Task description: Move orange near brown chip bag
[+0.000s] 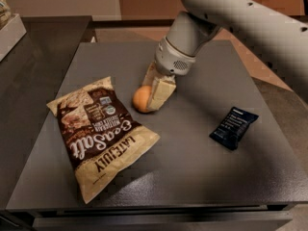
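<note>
The orange (140,99) sits between the cream fingers (161,91) of my gripper (150,96), low over the grey table (192,162), its right side hidden by the near finger. The gripper is opening and comes down from the white arm at the upper right. The brown chip bag (98,134), dark brown and cream with "Sea Salt" lettering, lies flat at the left front. The orange is a short gap from the bag's upper right edge.
A small dark navy bar wrapper (233,127) lies on the right of the table. A white box (9,30) stands at the far left on a darker counter. The table's front edge runs along the bottom of the view.
</note>
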